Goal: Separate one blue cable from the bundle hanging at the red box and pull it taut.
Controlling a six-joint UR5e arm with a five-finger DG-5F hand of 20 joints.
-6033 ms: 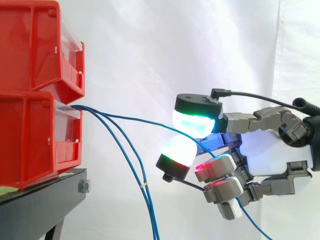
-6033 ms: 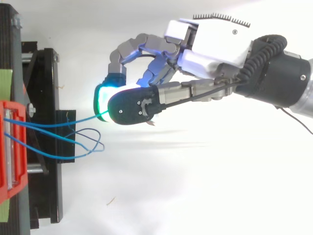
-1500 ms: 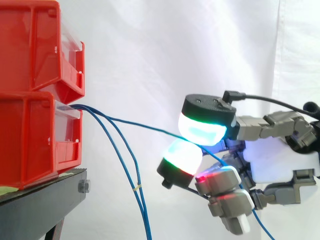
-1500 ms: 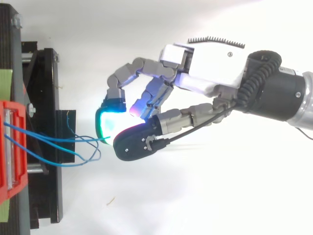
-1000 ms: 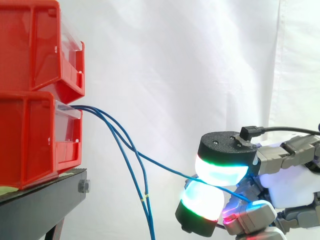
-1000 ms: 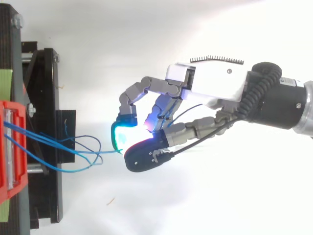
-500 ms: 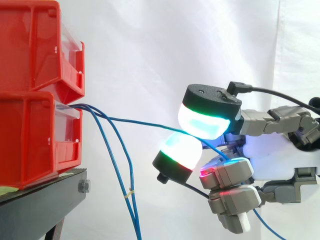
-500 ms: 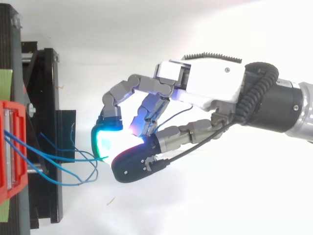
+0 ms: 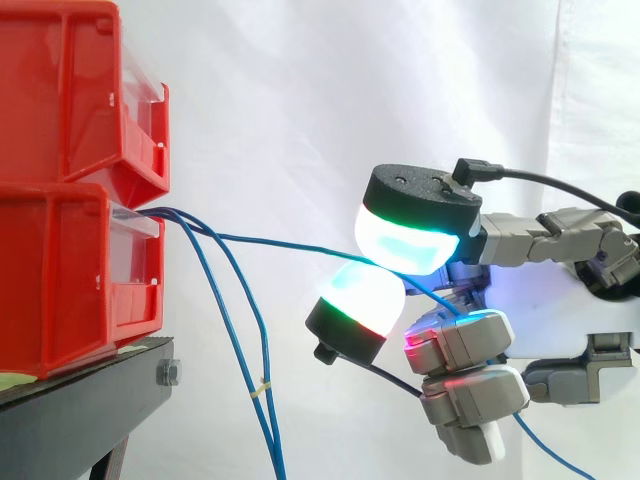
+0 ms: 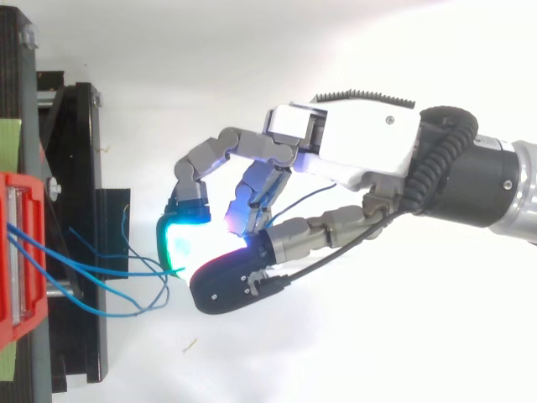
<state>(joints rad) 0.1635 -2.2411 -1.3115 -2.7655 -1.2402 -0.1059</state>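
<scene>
Several thin blue cables (image 9: 235, 330) come out of the lower red box (image 9: 70, 280) and hang down, tied together low down. One blue cable (image 9: 280, 243) is drawn apart from them and runs nearly straight to the right into my hand (image 9: 540, 300). Two glowing fingertips (image 9: 400, 235) pinch this cable between them, and its loose end trails down behind the palm. In the top view the hand (image 10: 352, 151) reaches in from the right, its pads (image 10: 180, 243) closed on the same cable (image 10: 101, 270) just off the stand.
Two red boxes (image 9: 80, 95) are stacked on a black stand (image 9: 90, 400) at the left, with a white curtain behind. Loose loops of blue cable (image 10: 138, 306) lie over the stand's black bracket (image 10: 113, 235) in the top view.
The hand dipped low with the pinched cable a second ago, then rose back up and left; since half a second ago it has barely moved. The cable now runs almost level.
</scene>
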